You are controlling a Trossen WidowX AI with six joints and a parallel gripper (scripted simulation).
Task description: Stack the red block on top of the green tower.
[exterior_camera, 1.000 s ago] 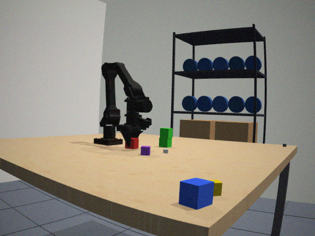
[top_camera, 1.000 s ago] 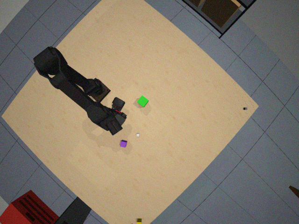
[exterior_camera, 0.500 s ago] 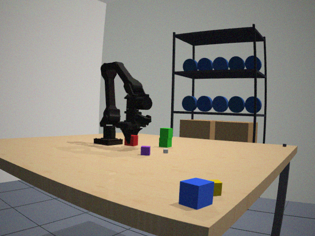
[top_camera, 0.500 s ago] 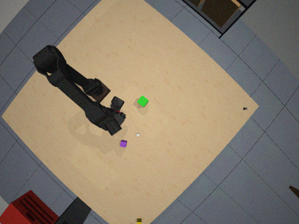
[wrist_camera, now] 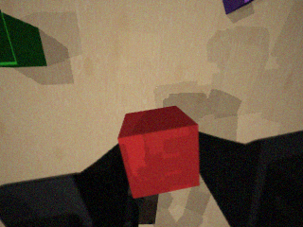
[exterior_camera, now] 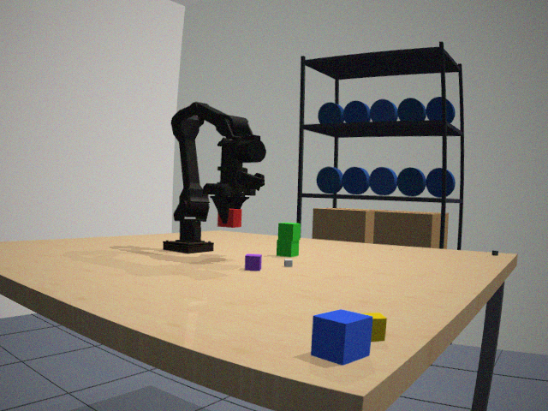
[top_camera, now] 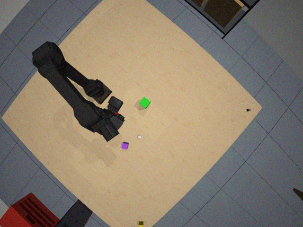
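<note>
My gripper (exterior_camera: 229,216) (wrist_camera: 155,137) is shut on the red block (exterior_camera: 234,217) (wrist_camera: 163,158) and holds it in the air, well above the table. In the top view the arm hides the block. The green tower (top_camera: 145,102) (exterior_camera: 288,240) is two green blocks, one on the other, with the upper one slightly turned. It stands upright on the table, to the right of the gripper in the top and exterior views. The red block is apart from it, its underside near the height of the tower's top in the exterior view. Part of the tower (wrist_camera: 24,44) shows at the wrist view's upper left.
A purple block (top_camera: 125,145) (exterior_camera: 253,262) (wrist_camera: 236,5) and a small pale cube (top_camera: 139,136) (exterior_camera: 288,263) lie on the table near the tower. A blue block (exterior_camera: 341,336) and a yellow block (exterior_camera: 378,327) lie near the table's corner in the exterior view. A tiny dark cube (top_camera: 248,109) (exterior_camera: 494,253) lies at another corner.
</note>
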